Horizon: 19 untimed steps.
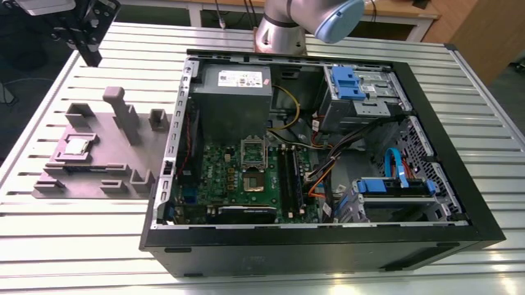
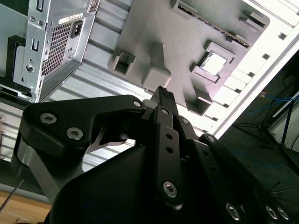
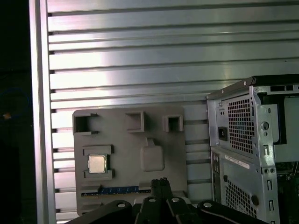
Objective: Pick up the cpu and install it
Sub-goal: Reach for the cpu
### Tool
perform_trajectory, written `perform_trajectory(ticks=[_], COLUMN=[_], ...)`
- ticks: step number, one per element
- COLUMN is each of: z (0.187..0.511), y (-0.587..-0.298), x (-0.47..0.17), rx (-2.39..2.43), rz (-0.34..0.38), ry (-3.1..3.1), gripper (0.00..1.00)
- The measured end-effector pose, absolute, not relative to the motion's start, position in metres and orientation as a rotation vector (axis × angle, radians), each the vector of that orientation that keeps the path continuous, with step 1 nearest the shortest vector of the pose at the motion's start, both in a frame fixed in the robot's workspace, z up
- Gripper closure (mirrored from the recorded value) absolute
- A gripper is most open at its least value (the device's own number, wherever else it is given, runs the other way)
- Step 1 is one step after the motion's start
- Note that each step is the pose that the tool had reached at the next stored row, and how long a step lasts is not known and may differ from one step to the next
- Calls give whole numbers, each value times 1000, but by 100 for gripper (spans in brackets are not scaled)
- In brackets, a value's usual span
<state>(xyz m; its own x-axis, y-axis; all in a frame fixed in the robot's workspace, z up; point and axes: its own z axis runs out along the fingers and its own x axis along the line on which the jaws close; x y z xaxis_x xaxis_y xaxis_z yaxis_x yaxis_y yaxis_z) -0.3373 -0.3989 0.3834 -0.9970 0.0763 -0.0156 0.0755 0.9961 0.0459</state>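
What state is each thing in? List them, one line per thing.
cpu: lying flat in its recess on the fixture plate, not grasped.
fixture plate: flat on the slatted table.
hand: shut, empty, well apart from the cpu.
computer case: on its side, side panel off, motherboard exposed.
cpu socket: looks empty, with its hinged frame swung open.

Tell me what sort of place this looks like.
Probably a robotics lab bench for computer assembly. A slotted aluminium table carries an open computer case and a grey fixture plate holding the cpu, with a robot arm standing behind.
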Motion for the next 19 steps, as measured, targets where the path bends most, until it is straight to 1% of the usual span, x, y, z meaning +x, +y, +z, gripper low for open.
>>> perform_trajectory(ticks=[10, 11, 19], z=[383, 383, 383], y=[-399, -399, -399], x=[-338, -350, -353], rx=[119, 119, 119], rz=[71, 71, 71], ry=[3121, 3121, 3121], gripper=[90, 90, 90])
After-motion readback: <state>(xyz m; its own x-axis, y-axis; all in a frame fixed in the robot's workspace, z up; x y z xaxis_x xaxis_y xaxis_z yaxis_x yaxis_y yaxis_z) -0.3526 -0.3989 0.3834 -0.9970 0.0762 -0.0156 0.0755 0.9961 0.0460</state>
